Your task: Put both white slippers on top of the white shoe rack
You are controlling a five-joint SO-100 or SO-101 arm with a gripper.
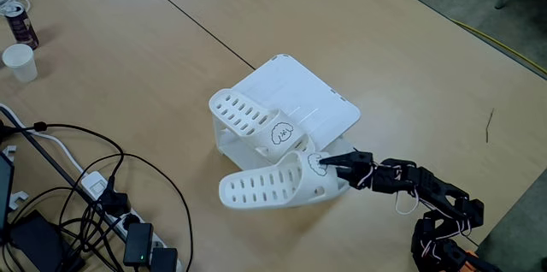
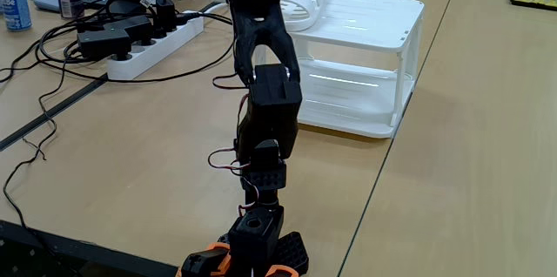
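One white slipper (image 1: 252, 118) already lies on the top panel of the white shoe rack (image 1: 316, 101), at its left edge in a fixed view. The end effector (image 1: 329, 165) is closed on the strap of the second white slipper (image 1: 278, 185), holding it in the air just in front of the rack, beside the first. By my judgement about half the task is done: this slipper has yet to be carried over the panel and released.

Whites on tan wood

I'm seeing two white slippers (image 1: 256, 118) (image 1: 273, 188) showing oval vent rows and black doodles (one per strap), a white shoe rack (image 1: 320, 105), a black arm (image 2: 265, 94) wearing orange at its base.
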